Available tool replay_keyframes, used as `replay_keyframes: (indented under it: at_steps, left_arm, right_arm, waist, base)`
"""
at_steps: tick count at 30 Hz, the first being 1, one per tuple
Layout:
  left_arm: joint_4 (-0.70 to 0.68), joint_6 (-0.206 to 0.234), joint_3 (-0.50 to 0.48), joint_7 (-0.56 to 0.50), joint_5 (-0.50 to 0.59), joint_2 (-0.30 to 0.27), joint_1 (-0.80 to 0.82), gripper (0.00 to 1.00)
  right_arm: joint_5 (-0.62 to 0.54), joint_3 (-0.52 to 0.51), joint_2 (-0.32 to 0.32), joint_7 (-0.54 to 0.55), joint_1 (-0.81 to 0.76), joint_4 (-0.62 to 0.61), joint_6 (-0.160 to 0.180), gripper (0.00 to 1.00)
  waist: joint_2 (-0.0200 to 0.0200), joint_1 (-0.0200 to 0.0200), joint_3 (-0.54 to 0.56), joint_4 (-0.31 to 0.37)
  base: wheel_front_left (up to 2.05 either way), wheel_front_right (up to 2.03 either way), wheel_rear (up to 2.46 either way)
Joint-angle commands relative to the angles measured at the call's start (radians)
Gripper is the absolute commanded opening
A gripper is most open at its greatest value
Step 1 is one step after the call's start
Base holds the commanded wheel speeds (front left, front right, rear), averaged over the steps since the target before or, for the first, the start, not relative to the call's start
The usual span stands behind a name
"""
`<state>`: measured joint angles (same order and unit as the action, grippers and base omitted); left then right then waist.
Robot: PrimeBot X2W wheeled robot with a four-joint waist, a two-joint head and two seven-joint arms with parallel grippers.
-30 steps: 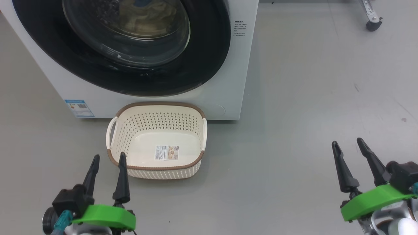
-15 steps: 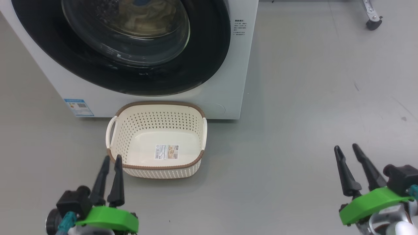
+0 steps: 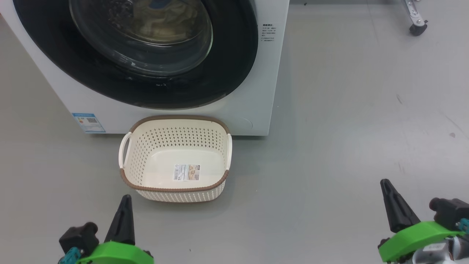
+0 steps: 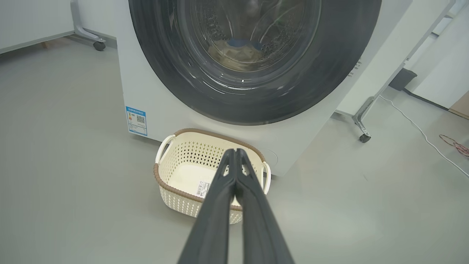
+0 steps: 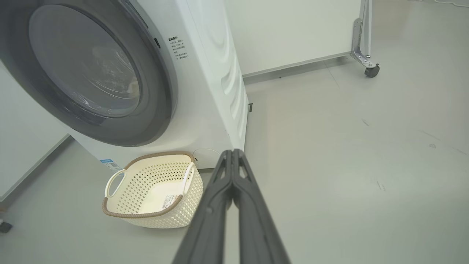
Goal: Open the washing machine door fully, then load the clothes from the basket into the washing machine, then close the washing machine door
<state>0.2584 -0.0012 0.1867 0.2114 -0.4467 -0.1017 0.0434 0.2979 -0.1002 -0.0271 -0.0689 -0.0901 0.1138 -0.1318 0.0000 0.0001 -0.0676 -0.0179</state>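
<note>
The small cream perforated plastic basket (image 3: 176,189) sits mouth up, its long axis left to right, far rim just beside the big white washing machine (image 3: 256,91). Bare grey floor (image 3: 348,128) spreads wide to the right. The round black-rimmed glass door (image 3: 227,73) is closed over pale yellow clothes (image 3: 165,22). The left gripper (image 3: 126,198) and right gripper (image 3: 384,182) hang near, with fingers pressed together.

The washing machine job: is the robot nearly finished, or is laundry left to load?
Looks finished. Done: the basket is empty, the clothes lie inside the washing machine, and the washing machine door in front of them looks shut flush. In hand: nothing; the left gripper and right gripper are both shut and empty, clear of the machine. Left: nothing visible.
</note>
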Motion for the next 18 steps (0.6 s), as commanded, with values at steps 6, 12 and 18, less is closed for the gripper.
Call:
replay_keyframes:
  at_steps: [6, 12, 18]
  left_arm:
    - [-0.031, -0.014, -0.035, -0.020, -0.075, 0.000, 0.041, 0.00]
    - [-0.030, -0.021, -0.050, -0.037, -0.137, 0.003, 0.042, 0.00]
    - [-0.029, -0.026, -0.062, -0.052, -0.188, 0.005, 0.043, 0.00]
  right_arm:
    - [0.089, -0.006, -0.011, 0.013, 0.051, -0.019, 0.000, 0.00]
    - [0.158, -0.006, -0.012, 0.023, 0.059, -0.011, 0.000, 0.00]
    - [0.216, -0.006, -0.013, 0.031, 0.066, -0.004, 0.000, 0.00]
  waist:
    - [0.0000, 0.0000, 0.004, 0.001]
    - [0.0000, 0.0000, 0.007, 0.002]
    - [0.0000, 0.0000, 0.010, 0.003]
  base:
    - [0.00, 0.00, 0.00]
    - [0.00, 0.00, 0.00]
    - [0.00, 0.00, 0.00]
